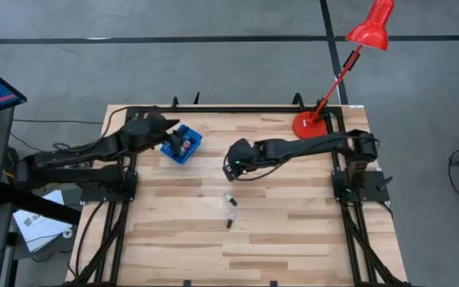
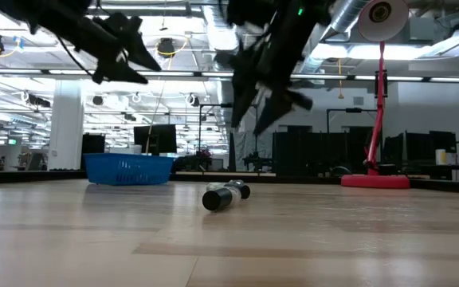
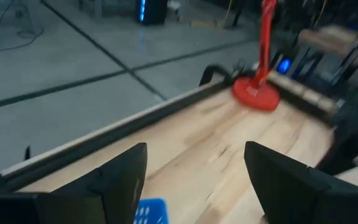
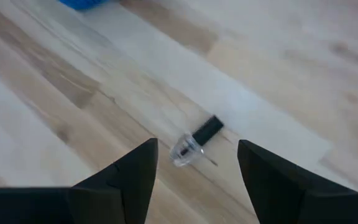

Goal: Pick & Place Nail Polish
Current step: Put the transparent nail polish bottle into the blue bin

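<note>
R hand [image 4: 194, 177] open over clear nail polish bottle [image 4: 194, 142] on table [image 4: 55, 93].

The blue bin [image 1: 182, 144] sits on the wooden table [image 1: 293, 239] toward its far left part, with small nail polish bottles [image 1: 183, 142] inside. The left gripper [image 1: 168, 125] hovers just over the bin's far-left edge. The right gripper [image 1: 231, 166] hangs above bare wood, to the right of the bin. Two loose bottles lie nearer than the bin and to its right: one [image 1: 230, 198] just below the right gripper, another [image 1: 231, 218] slightly nearer still. A red lamp [image 1: 309, 124] stands far right of the bin.
</note>
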{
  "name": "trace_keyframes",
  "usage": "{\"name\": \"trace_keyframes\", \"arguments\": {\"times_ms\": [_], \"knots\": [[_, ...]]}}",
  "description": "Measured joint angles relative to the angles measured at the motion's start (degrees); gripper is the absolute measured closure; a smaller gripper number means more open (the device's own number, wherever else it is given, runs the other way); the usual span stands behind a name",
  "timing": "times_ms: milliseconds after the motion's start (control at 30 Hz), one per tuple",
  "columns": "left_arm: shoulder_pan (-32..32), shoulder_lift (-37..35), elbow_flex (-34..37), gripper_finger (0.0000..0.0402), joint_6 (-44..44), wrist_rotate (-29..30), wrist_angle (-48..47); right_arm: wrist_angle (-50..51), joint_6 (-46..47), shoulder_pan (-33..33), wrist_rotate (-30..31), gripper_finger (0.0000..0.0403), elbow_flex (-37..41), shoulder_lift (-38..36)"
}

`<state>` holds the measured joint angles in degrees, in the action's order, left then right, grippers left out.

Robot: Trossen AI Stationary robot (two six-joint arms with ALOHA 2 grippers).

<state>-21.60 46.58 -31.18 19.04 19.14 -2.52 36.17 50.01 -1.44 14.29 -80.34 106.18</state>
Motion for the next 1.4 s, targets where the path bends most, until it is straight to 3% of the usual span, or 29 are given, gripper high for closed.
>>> {"name": "trace_keyframes", "arguments": {"times_ms": [267,1000,1133,1400], "knots": [[0.0,-5.7,0.0,0.0137,1.4,0.0,0.1,-2.0,2.6,-2.7,-6.2,0.0185,0.0,7.7],[0.0,-6.0,0.0,0.0137,0.9,0.1,0.0,-8.0,2.0,-5.3,-12.5,0.0207,-0.3,14.5],[0.0,-6.0,0.0,0.0137,0.9,0.1,0.0,-7.4,1.9,-5.3,-12.5,0.0237,-0.3,14.6],[0.0,-6.0,0.0,0.0137,0.9,0.1,0.0,-6.0,-1.8,-5.8,-12.8,0.0338,-0.2,14.8]]}}
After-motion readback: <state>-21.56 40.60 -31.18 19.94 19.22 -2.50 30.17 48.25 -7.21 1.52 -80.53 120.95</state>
